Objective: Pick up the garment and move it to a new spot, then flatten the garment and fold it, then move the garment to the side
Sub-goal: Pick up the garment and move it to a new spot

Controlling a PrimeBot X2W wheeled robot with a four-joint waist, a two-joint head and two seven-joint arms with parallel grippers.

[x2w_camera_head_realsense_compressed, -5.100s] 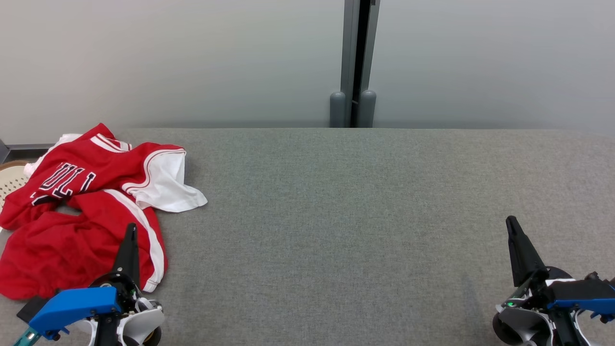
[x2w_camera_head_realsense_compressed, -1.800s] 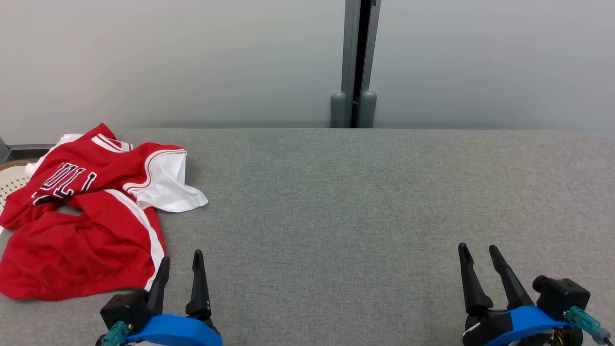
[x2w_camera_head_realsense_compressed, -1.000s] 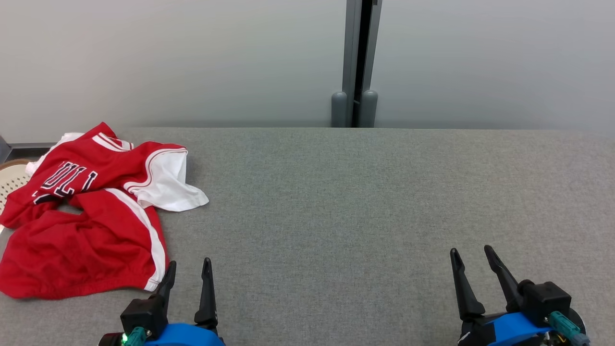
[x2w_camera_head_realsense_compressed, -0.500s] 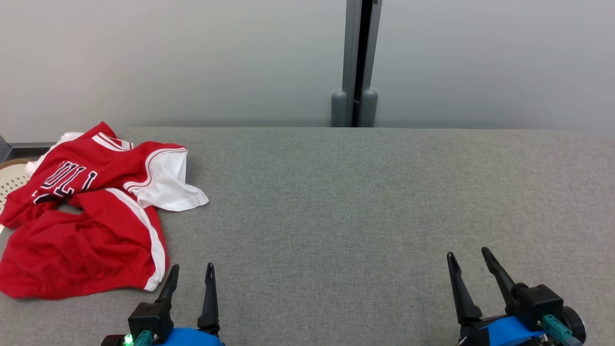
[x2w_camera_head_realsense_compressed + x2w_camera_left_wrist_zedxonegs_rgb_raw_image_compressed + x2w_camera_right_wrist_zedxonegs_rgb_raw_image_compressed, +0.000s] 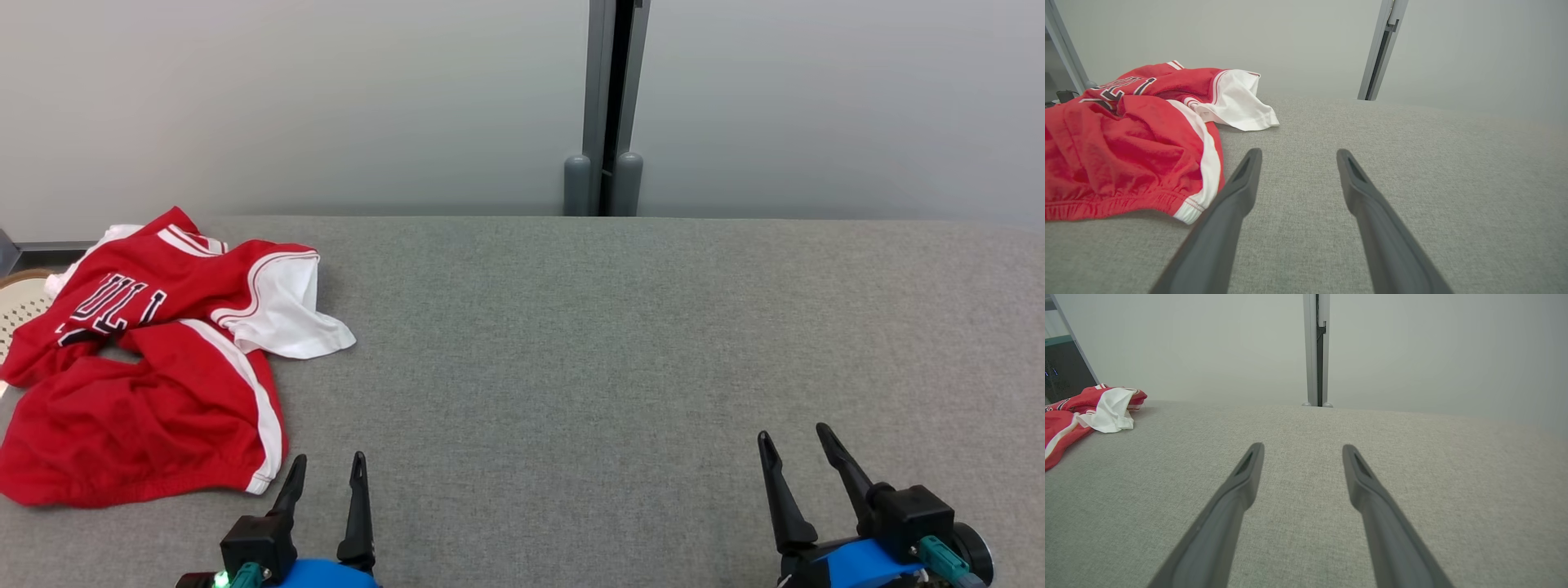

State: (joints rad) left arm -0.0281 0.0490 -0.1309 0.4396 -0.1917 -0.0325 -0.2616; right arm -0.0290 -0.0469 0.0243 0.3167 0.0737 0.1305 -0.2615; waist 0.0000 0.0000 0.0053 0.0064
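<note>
The garment [image 5: 139, 367] is a red jersey with white trim and dark letters, lying crumpled at the left end of the grey table [image 5: 620, 343]. In the left wrist view the garment [image 5: 1126, 143] spreads just left of my fingers. It shows small at the far left of the right wrist view, garment [image 5: 1081, 412]. My left gripper [image 5: 328, 464] stands open at the table's near edge, just right of the garment's hem and apart from it. My right gripper [image 5: 792, 437] is open and empty at the lower right, far from the cloth.
A pale wall with a grey vertical post [image 5: 602, 106] rises behind the table's far edge. A perforated cream object [image 5: 18, 304] pokes out at the left edge beyond the garment. Bare grey fabric stretches from the garment to the right end.
Both grippers turned from side-on to fingers pointing up the view, and the left one shifted right off the garment. Over the last second both sank slightly; the garment lies unmoved.
</note>
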